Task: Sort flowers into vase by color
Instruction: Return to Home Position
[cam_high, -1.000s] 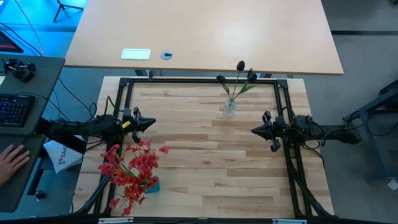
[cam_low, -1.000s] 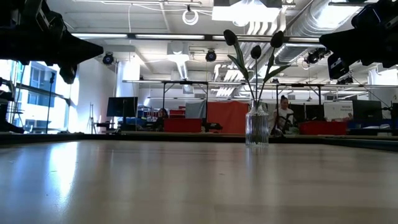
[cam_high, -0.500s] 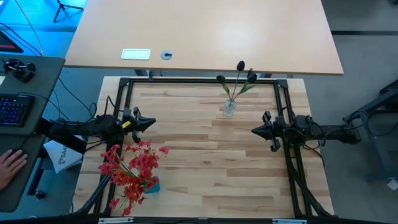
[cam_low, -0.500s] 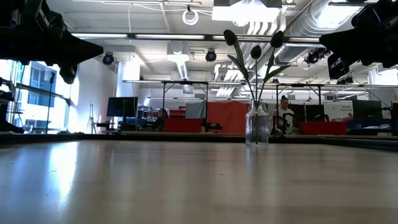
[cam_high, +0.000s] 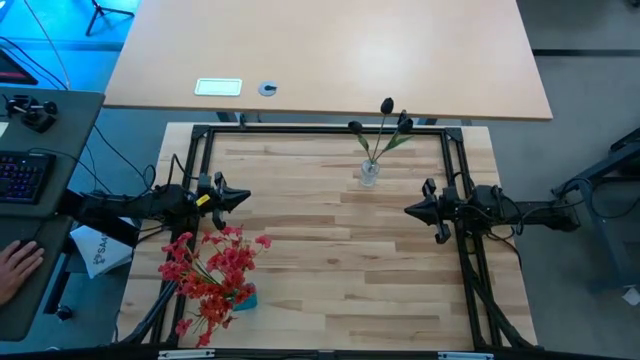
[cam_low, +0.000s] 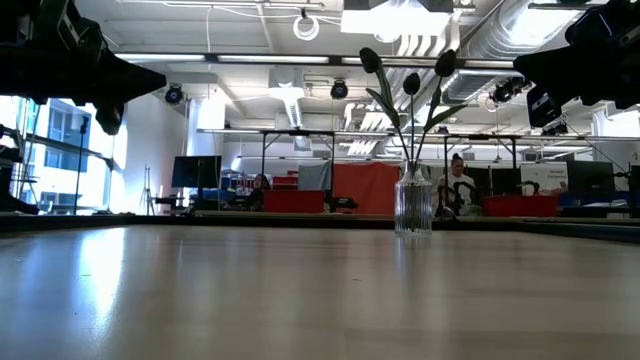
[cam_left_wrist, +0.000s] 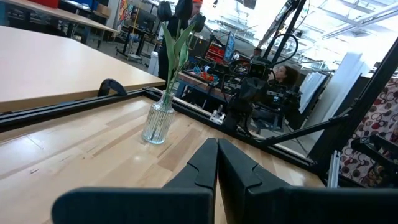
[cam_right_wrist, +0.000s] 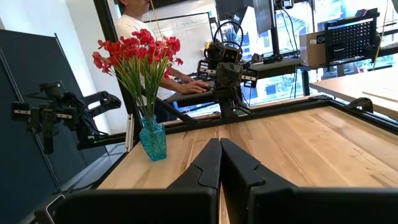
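Red-pink flowers (cam_high: 212, 268) stand in a blue vase (cam_high: 244, 297) at the table's near left; the right wrist view shows the flowers (cam_right_wrist: 135, 50) and blue vase (cam_right_wrist: 153, 140). Dark-budded sprigs (cam_high: 385, 128) stand in a clear ribbed vase (cam_high: 369, 173) near the far edge, seen too in the low view (cam_low: 413, 203) and left wrist view (cam_left_wrist: 158, 121). My left gripper (cam_high: 244, 197) hovers shut at the left side, my right gripper (cam_high: 409, 210) shut at the right, both above the table and apart from the flowers.
A black frame (cam_high: 320, 128) borders the wooden table. A second, lighter table (cam_high: 330, 60) lies beyond the far edge. A person's hand (cam_high: 14, 266) rests at a desk left of the table. Bare wood (cam_high: 330, 250) lies between the two grippers.
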